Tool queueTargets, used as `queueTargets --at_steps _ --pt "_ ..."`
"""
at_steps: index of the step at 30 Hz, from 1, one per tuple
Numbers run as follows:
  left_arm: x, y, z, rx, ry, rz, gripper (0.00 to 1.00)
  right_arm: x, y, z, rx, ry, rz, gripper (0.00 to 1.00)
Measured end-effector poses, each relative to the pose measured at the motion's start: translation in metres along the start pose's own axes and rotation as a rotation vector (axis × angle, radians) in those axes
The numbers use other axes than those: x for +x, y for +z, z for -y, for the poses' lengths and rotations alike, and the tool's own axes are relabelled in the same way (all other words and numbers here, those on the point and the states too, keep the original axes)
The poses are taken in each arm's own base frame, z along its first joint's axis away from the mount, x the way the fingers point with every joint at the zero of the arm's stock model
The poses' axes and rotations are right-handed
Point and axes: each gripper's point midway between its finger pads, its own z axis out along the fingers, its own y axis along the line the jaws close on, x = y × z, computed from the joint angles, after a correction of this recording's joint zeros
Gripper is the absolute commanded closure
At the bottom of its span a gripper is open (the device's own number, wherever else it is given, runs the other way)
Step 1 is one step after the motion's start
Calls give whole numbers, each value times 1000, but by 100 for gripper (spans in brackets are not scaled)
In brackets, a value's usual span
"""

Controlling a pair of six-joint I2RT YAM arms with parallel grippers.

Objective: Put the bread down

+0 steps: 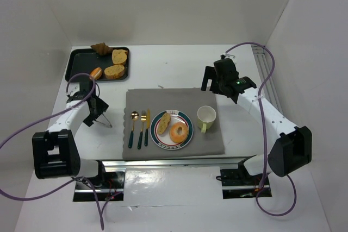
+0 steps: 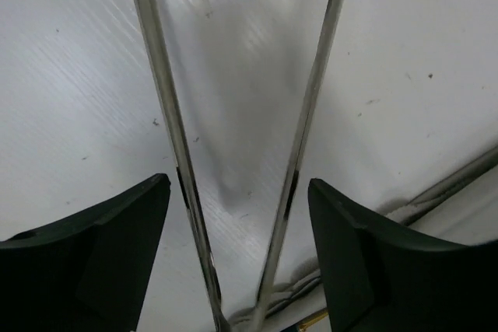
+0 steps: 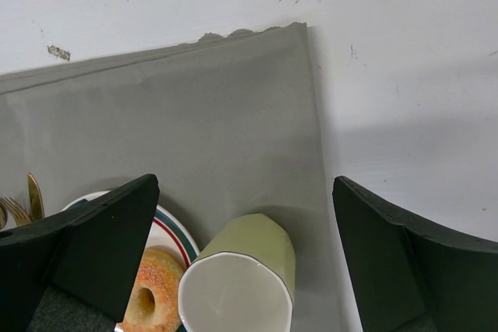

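Seemingly part done: one bread slice (image 1: 164,121) and a bagel (image 1: 179,132) sit on the plate (image 1: 173,146) at six o'clock, more bread (image 1: 115,71) waits on the tray (image 1: 81,61) at ten o'clock, left gripper (image 1: 97,107) releases empty tongs (image 2: 166,106) beside the mat (image 1: 163,99), right gripper (image 3: 246,184) gapes wide, holding nothing.
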Motion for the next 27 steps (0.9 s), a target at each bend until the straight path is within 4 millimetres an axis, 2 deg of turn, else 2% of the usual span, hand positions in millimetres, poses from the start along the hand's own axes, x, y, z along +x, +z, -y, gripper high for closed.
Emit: queueTargets --at_steps 3,5,8,10,13,17,19,22,27 --pt "6 11 -1 -11 -2 -43 2 0 0 0 1 0 1 0" --pt "7 13 2 -9 1 -60 0 0 0 0 1 0 1 0" --pt "1 6 12 23 8 -60 0 0 0 0 2 1 1 0" --pt "-7 -5 27 70 43 -47 0 0 0 1 4 1 2 0" --pt "-21 -35 59 150 150 -10 0 0 0 1 4 1 2 0" --pt "-30 -97 123 335 317 84 0 -1 0 1 8 3 4 0" --pt "-20 -124 145 418 402 113 0 -1 0 1 8 5 4 0" --pt "6 -154 164 505 536 120 0 0 0 1 8 6 3 0" --pt "47 -179 179 591 716 111 0 2 1 2 11 8 -2 0"
